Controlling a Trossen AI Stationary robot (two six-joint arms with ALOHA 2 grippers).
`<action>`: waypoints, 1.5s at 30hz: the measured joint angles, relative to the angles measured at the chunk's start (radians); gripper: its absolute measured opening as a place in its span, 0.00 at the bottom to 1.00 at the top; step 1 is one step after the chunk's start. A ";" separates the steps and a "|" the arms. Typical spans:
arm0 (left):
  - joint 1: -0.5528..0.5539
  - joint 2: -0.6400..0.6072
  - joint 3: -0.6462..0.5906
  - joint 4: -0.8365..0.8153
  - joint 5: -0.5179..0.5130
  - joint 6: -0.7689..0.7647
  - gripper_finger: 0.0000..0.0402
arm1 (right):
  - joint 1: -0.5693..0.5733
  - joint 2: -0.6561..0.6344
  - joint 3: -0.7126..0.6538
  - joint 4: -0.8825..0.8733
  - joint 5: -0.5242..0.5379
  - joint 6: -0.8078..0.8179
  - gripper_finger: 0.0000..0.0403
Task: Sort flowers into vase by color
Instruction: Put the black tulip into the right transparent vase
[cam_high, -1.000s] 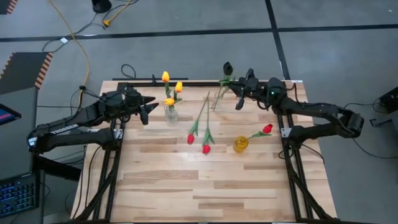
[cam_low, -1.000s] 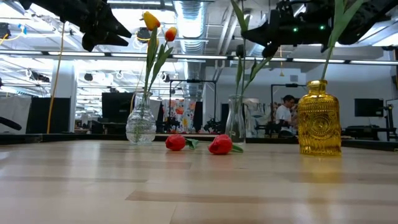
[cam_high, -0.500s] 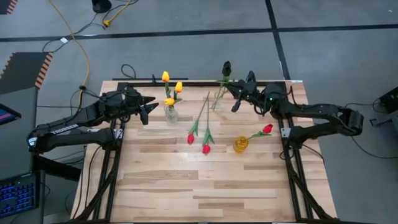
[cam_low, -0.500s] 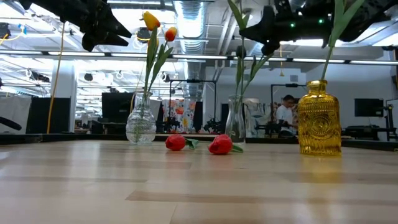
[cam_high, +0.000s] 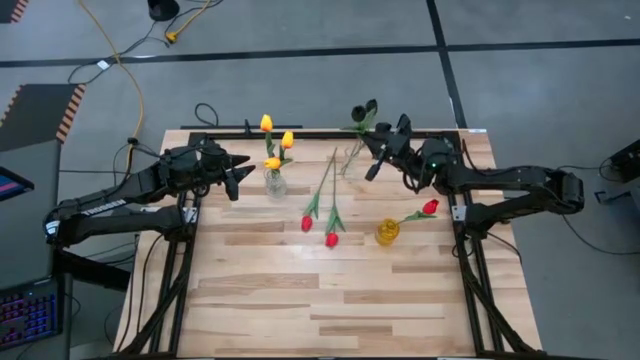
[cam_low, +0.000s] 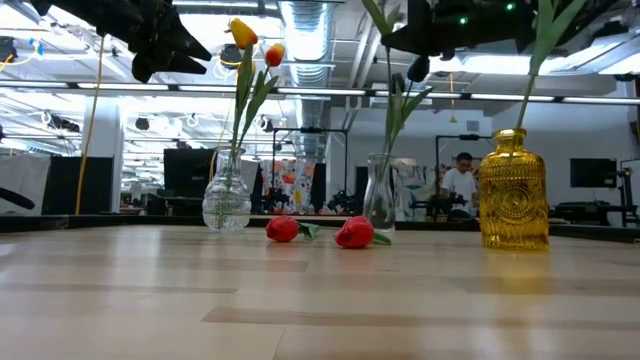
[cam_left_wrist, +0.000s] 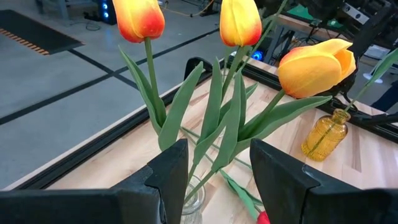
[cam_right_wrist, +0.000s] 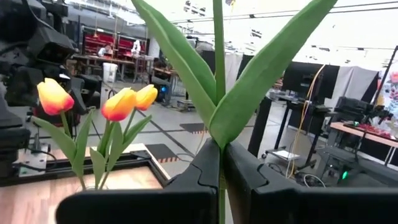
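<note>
Seen from above, the right tool (cam_high: 372, 153) is closed on the green stem of a dark tulip (cam_high: 361, 113), held over the slim clear vase (cam_high: 351, 163) at about one o'clock on the bench (cam_high: 300, 300); the bloom leans away toward twelve. The left tool (cam_high: 240, 172) waits with its fingers apart at nine o'clock of the round clear vase (cam_high: 274, 184), which holds three yellow tulips (cam_high: 266, 123). Two red tulips (cam_high: 331, 239) lie loose near the bench's centre, and a third red tulip (cam_high: 430, 207) leans out of the amber vase (cam_high: 387, 232). From bench height, the dark bud (cam_low: 414, 68) hangs just below the right tool, above the slim vase's mouth (cam_low: 378, 157), so the stem could miss that narrow neck, or the vase could be tipped by a sideways drag. In the left wrist view, the open fingers (cam_left_wrist: 166, 168) flank the yellow stems (cam_left_wrist: 214, 118) untouched. In the right wrist view, the stem (cam_right_wrist: 218, 37) is pinched between closed fingers (cam_right_wrist: 205, 165).
</note>
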 joint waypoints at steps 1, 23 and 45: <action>0.000 0.000 0.000 0.000 0.000 0.000 0.40 | 0.000 0.000 0.004 -0.001 0.001 0.000 0.09; 0.000 0.000 0.000 -0.007 0.000 0.000 0.40 | 0.083 0.002 0.031 0.015 0.076 0.000 0.09; 0.000 0.000 0.000 -0.008 0.008 0.026 0.40 | 0.079 0.210 0.031 0.287 0.128 -0.061 0.09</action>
